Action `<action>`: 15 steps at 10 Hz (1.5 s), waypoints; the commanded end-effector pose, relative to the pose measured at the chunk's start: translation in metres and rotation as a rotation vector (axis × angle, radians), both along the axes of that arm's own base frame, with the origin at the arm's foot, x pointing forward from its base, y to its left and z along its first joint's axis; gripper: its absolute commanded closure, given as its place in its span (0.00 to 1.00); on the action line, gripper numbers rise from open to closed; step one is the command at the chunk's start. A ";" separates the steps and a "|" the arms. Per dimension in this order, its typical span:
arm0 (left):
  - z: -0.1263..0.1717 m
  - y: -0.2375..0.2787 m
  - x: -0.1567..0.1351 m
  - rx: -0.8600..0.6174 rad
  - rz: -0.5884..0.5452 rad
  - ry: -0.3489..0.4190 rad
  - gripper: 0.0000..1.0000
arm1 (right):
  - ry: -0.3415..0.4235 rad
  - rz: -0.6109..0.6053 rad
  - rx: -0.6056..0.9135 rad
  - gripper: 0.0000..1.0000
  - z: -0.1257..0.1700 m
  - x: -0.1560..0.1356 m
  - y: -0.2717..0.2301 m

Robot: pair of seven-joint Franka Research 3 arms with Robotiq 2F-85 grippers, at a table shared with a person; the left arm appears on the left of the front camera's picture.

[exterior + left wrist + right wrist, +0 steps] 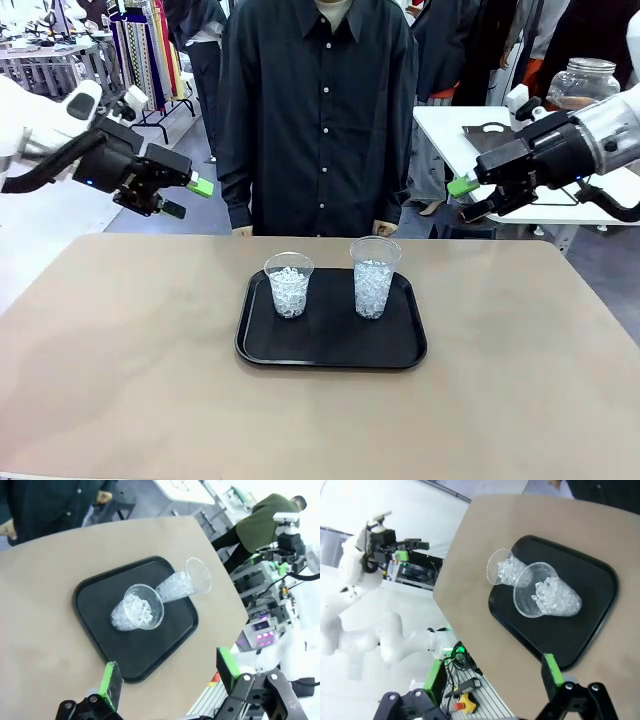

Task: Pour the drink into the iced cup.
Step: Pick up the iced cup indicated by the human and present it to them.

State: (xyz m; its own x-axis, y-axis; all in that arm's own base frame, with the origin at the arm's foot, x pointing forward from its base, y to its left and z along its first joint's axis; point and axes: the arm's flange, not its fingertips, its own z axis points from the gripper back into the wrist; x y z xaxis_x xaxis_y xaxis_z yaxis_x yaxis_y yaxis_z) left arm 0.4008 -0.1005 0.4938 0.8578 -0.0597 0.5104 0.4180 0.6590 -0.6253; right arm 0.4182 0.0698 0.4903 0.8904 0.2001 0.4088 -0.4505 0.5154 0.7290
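Your left gripper [190, 198] hangs in the air above and to the left of the black, round-cornered rectangular tray [330, 352], well apart from it. Its green-padded jaws stand wide apart with nothing between them. In the left wrist view the left gripper [168, 675] looks down past its spread fingers at the tray [95, 605].

Your right gripper [465, 200] hangs above and to the right of the tray, also well apart from it, jaws parted and empty. In the right wrist view the right gripper [494, 676] has one fingertip just by the nearest corner of the tray [590, 625].

The tray lies flat on the tan table [120, 380], near its middle. Two cups stand upright on the tray's far half, side by side but not touching. The shorter clear plastic cup [288, 285] is on the left, about half full of ice. The taller clear plastic cup [374, 277] is on the right, with ice to well over half. Both show in the wrist views: the shorter [140, 611] [506, 570] and the taller [182, 582] [547, 597].

The drink is far to the tray's right and beyond it. It sits in a big clear glass jar [583, 85] with a metal lid on a white side table [450, 125] behind your right arm, and a little amber-brown shows through the glass.

A person [318, 110] in a dark buttoned shirt stands at the far table edge, directly behind the tray.
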 end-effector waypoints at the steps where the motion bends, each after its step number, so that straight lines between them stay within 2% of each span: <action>1: 0.008 0.005 -0.001 -0.070 0.020 0.006 0.00 | 0.013 -0.008 0.056 0.00 0.004 -0.003 -0.008; 3: 0.001 0.002 -0.001 -0.014 0.012 0.009 0.00 | 0.008 -0.003 0.009 0.00 0.001 -0.001 -0.003; 4: -0.001 0.015 0.000 -0.134 0.021 0.024 0.00 | 0.096 -0.039 0.085 0.00 -0.004 0.010 -0.005; 5: -0.006 0.034 0.004 -0.256 0.038 0.078 0.00 | 0.203 -0.072 0.168 0.00 -0.008 0.023 -0.014; 7: -0.018 0.062 0.019 -0.406 0.050 0.149 0.00 | 0.317 -0.100 0.249 0.00 -0.020 0.040 -0.026; 9: -0.032 0.071 0.033 -0.459 0.047 0.188 0.00 | 0.438 -0.080 0.333 0.00 -0.034 0.055 -0.035; 10: -0.042 0.074 0.044 -0.504 0.007 0.217 0.00 | 0.499 -0.055 0.394 0.00 -0.041 0.062 -0.043; 12: -0.065 0.080 0.066 -0.563 0.019 0.291 0.00 | 0.548 -0.046 0.473 0.00 -0.057 0.073 -0.054; 15: -0.078 0.089 0.092 -0.568 -0.046 0.321 0.00 | 0.618 -0.027 0.529 0.00 -0.082 0.089 -0.068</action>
State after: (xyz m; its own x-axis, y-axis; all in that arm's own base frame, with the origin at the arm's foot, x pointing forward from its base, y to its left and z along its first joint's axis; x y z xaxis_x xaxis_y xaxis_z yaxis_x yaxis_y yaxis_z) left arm 0.4828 -0.0175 0.4116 0.9758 0.1343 0.1725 0.1447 0.1945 -0.9702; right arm 0.4934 0.0043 0.4021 0.9907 0.0942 -0.0987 0.0919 0.0739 0.9930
